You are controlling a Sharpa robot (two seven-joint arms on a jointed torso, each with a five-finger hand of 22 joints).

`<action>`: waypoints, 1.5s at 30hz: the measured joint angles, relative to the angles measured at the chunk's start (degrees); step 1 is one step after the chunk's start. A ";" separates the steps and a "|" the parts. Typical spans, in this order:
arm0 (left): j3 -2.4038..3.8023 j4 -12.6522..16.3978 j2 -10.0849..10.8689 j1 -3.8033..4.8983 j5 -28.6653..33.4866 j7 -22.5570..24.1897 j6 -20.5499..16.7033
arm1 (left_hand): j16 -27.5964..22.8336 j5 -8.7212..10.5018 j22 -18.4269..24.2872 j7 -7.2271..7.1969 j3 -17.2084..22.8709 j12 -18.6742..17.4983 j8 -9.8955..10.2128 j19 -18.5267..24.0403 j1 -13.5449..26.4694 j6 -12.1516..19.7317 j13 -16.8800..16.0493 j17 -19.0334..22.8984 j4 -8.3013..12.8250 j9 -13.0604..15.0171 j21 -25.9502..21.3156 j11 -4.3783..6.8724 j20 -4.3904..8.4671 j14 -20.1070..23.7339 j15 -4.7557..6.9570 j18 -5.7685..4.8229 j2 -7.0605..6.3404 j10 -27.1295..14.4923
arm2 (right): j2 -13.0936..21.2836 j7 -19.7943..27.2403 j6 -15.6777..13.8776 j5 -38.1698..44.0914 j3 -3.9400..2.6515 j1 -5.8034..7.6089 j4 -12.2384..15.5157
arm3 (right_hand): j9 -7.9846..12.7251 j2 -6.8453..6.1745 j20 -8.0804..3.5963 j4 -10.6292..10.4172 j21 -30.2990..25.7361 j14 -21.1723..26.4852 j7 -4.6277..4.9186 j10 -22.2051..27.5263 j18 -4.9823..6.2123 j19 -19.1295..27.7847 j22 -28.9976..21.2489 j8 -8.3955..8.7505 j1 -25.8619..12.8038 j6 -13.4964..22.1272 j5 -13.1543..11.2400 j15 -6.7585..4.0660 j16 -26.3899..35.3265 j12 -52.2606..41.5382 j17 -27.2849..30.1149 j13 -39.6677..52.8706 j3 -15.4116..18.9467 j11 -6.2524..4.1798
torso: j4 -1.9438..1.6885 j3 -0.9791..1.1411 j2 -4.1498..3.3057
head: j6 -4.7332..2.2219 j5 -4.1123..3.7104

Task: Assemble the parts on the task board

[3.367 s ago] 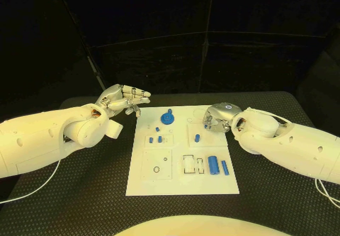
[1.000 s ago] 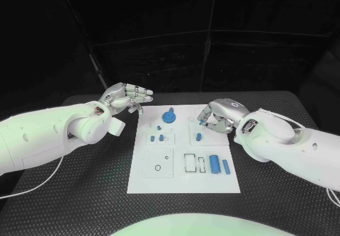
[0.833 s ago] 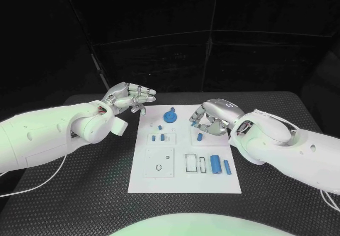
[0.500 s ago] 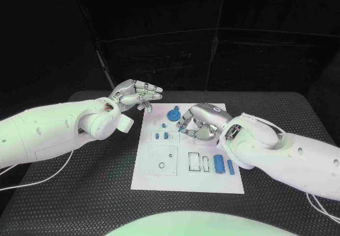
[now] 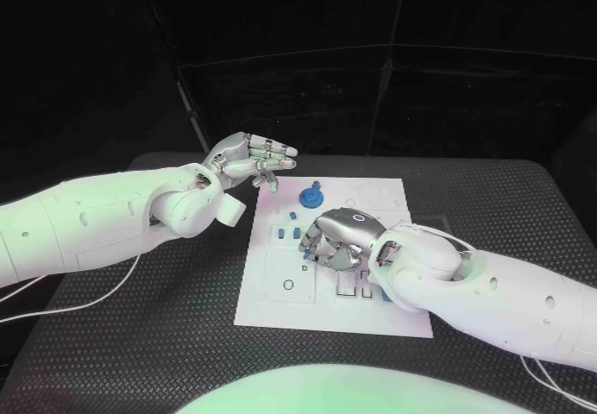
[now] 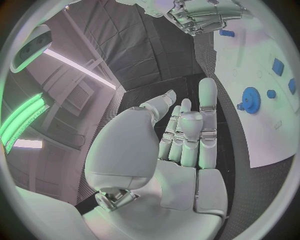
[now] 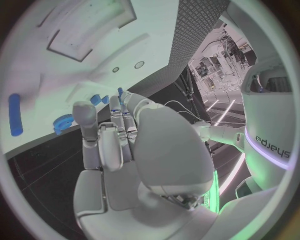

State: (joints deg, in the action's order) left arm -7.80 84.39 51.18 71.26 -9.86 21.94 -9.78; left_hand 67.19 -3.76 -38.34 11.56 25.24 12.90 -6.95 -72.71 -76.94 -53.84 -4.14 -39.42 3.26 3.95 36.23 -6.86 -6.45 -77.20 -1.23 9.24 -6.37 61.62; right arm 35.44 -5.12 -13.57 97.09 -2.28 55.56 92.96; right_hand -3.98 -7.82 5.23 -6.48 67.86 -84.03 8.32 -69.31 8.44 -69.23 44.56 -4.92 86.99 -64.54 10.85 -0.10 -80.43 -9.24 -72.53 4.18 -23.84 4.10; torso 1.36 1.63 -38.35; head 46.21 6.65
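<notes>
The white task board (image 5: 280,297) lies in the middle of the black table. A blue gear (image 5: 309,198) stands near its far edge, with small blue pegs (image 5: 289,233) just in front of it. My right hand (image 5: 336,243) hovers low over the board's middle, fingertips towards the pegs, and seems to pinch a small blue part (image 5: 304,245) at its fingertips. In the right wrist view, the right hand (image 7: 125,150) faces the board (image 7: 94,50), the gear (image 7: 62,122) and a long blue peg (image 7: 15,121). My left hand (image 5: 255,159) is raised beyond the board's far left corner and holds nothing.
The left wrist view has the left hand (image 6: 181,145) with straight fingers, the gear (image 6: 251,99) and the board (image 6: 262,125) beyond it, and the right hand (image 6: 200,12) further off. My right forearm covers the board's near right part. Black mat surrounds the board.
The camera has shifted. Relative to the board, my right hand has moved from the far right part to the middle, towards the pegs, with the small blue part. The left hand stays raised.
</notes>
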 measured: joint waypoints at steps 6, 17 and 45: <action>0.00 0.06 -0.14 0.05 0.01 0.06 0.00 | 0.00 0.00 0.01 0.00 0.00 0.00 0.00 0.00 0.00 0.00 0.00 0.00 0.00 0.00 0.00 0.00 0.00 0.00 0.00 0.00 0.00 0.00 | -1.16 -0.16 0.80 1.34 0.05 -0.46 -1.25 | 0.01 0.00 0.00 0.00 0.00 0.00 0.00 0.00 0.00 0.00 -0.10 0.00 0.00 0.00 0.00 0.00 0.00 0.00 0.08 0.00 0.00 0.00 | 0.01 0.03 0.00 | 0.17 0.25; 0.01 0.07 -0.51 0.11 0.01 0.09 0.01 | 0.00 0.00 0.04 0.00 -0.16 0.25 -0.39 0.00 0.00 0.00 0.00 -0.01 0.16 0.05 0.00 -0.21 0.00 0.20 -0.20 0.00 0.00 -0.21 | -2.40 -0.53 2.60 2.72 0.08 -1.15 -2.93 | 0.02 0.00 0.00 0.00 0.00 0.00 0.00 0.00 0.01 0.00 -0.28 0.00 0.00 0.01 0.00 0.00 0.00 0.00 0.20 0.00 0.00 0.00 | 0.04 0.03 -0.01 | 0.65 0.68; 0.01 0.03 -0.76 0.17 0.01 0.08 0.27 | 0.00 0.00 0.03 0.00 -0.32 0.24 -0.39 0.19 0.22 -0.01 -0.05 0.09 -0.01 0.04 -0.22 -0.21 -0.19 0.20 -0.20 0.00 0.22 -0.20 | -3.53 -1.23 4.60 5.24 0.04 -1.82 -4.10 | 0.00 -0.02 0.03 0.00 -0.15 0.00 -0.02 0.01 0.01 0.03 -0.61 0.13 -0.46 0.04 0.00 0.00 0.01 0.00 0.34 0.01 0.01 0.00 | 0.08 0.04 0.05 | 1.27 0.96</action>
State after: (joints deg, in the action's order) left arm -7.79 84.43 50.42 71.43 -9.85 22.02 -9.50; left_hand 67.19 -3.76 -38.31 11.56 24.91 13.14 -7.33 -72.52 -76.72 -53.85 -4.19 -39.34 3.25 3.99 36.01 -7.07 -6.64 -77.00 -1.43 9.24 -6.15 61.41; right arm 31.91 -6.35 -8.97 102.33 -2.24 53.74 88.86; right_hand -3.98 -7.84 5.26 -6.47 67.70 -84.03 8.31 -69.30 8.45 -69.20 43.95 -4.79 86.53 -64.50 10.85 -0.10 -80.42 -9.25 -72.19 4.19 -23.83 4.10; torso 1.44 1.68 -38.30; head 47.48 7.60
